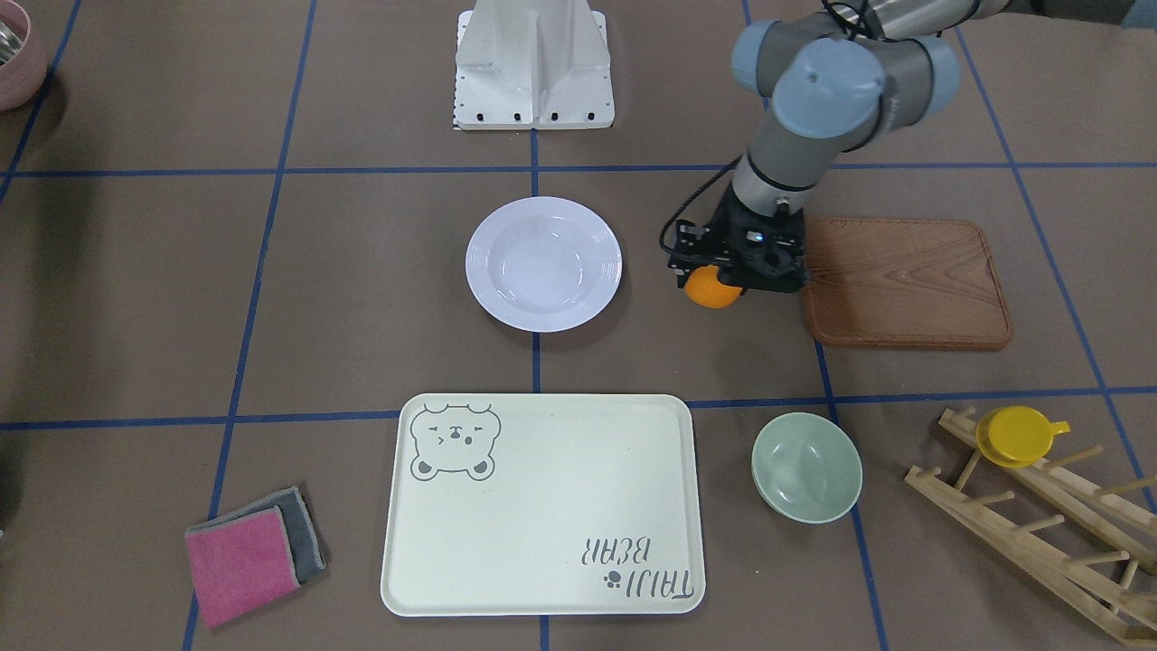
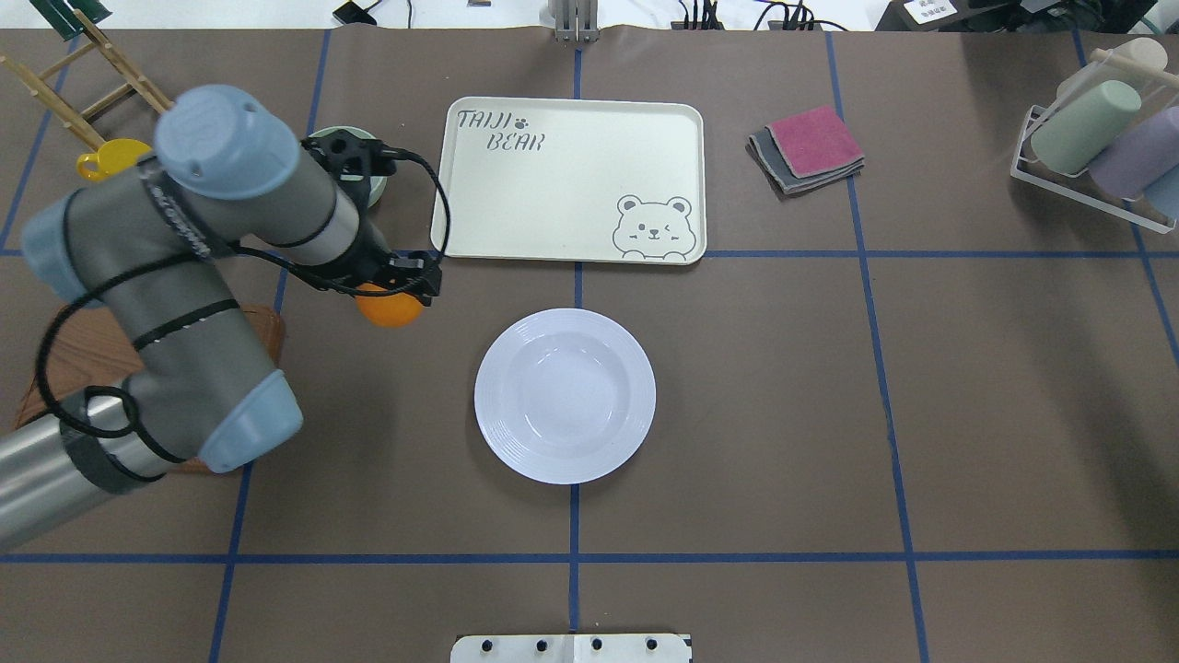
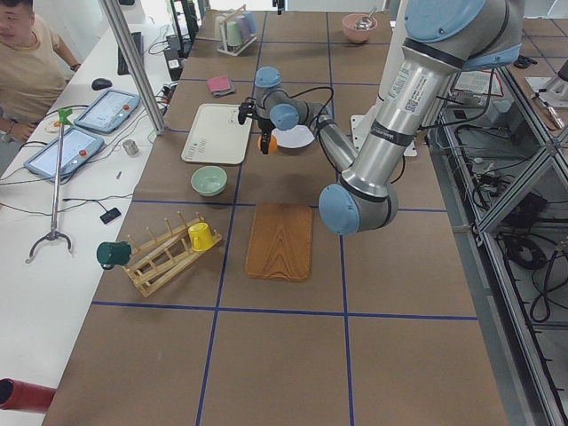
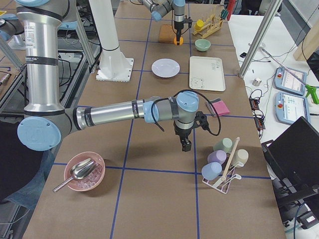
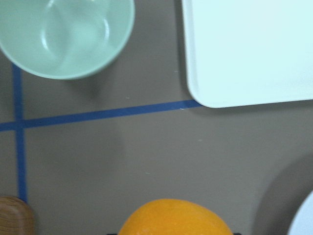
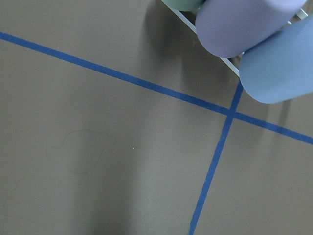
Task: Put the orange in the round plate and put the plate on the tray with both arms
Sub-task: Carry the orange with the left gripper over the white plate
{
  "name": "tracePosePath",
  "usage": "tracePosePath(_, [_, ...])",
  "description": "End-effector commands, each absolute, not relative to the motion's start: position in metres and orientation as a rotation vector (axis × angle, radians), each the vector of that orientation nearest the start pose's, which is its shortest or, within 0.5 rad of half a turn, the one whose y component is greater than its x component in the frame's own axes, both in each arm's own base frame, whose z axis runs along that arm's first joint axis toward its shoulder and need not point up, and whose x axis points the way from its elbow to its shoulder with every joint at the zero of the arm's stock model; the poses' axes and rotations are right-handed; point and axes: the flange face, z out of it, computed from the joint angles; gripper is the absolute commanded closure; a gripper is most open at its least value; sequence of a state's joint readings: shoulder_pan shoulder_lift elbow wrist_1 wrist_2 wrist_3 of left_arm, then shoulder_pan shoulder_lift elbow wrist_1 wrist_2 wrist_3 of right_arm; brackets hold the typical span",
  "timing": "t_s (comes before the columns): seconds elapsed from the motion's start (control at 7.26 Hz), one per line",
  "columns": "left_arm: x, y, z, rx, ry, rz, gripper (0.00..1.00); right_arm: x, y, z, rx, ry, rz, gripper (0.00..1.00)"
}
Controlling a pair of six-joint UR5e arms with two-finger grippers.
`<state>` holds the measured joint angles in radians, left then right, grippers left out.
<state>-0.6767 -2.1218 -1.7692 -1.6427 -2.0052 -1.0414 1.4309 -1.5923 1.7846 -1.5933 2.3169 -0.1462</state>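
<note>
My left gripper is shut on the orange, which it holds well above the table between the wooden board and the round plate. The overhead view shows the orange left of the empty white plate. In the left wrist view the orange fills the bottom edge, with a corner of the cream tray at upper right. The bear tray lies bare beyond the plate. My right gripper hangs far off near the cup rack; it is open.
A pale green bowl sits beside the tray. The brown wooden board lies to the left of my left gripper. A wooden rack with a yellow cup, folded cloths, a cup rack and a pink bowl stand at the edges.
</note>
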Motion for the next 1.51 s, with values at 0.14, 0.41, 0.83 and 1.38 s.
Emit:
tracePosePath(0.14, [0.573,-0.439,0.162,0.098,0.882,-0.049,1.0,-0.01,-0.491,0.568,0.163,-0.751,-0.35,0.0])
tracePosePath(0.41, [0.617,-0.412,0.148,0.097,0.866,-0.027,1.0,-0.01,-0.491,0.568,0.163,-0.751,-0.35,0.0])
tracePosePath(0.83, [0.633,-0.402,0.165,0.112,0.833,-0.002,0.52,-0.013,-0.491,0.568,0.16,-0.757,-0.354,0.0])
tracePosePath(1.38, [0.627,-0.401,0.168,0.115,0.832,-0.002,0.01,-0.014,-0.492,0.567,0.164,-0.757,-0.357,0.0])
